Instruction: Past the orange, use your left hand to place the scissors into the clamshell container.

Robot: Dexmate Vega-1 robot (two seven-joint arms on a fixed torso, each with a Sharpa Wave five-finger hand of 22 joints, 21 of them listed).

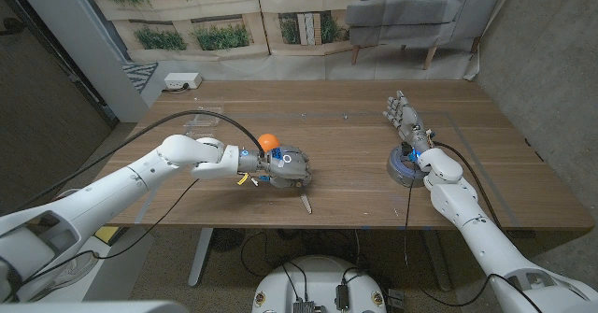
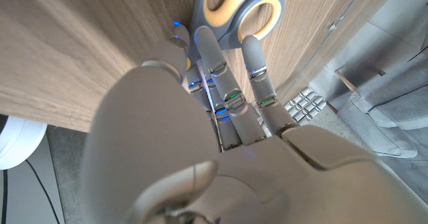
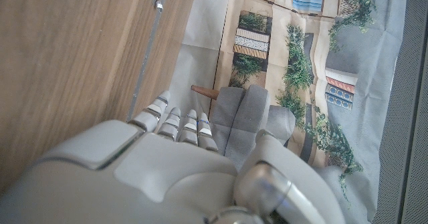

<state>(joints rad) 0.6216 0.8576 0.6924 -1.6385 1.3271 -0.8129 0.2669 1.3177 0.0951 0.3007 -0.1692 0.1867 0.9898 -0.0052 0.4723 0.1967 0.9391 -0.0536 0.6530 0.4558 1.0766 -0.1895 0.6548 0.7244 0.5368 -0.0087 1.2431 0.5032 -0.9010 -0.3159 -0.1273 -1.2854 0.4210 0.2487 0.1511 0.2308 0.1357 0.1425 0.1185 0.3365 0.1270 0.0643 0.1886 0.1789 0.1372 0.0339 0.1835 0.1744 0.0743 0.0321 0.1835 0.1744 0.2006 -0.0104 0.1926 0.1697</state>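
Scissors (image 2: 235,13) sat loosely in our left hand (image 1: 285,166), which gripped them near the orange (image 1: 269,141); they could slip before reaching the far-left clamshell (image 1: 201,121), while our right hand (image 1: 404,115) stood open.

From my seat I see a wooden surface (image 1: 346,154) with a clear clamshell container (image 1: 198,122) lying toward its far left side and an orange (image 1: 269,142) near the middle. Just in front of the orange lie the scissors (image 1: 306,199), their blade tip pointing toward the near edge, and a round grey object (image 1: 404,166) sits over on the right side.
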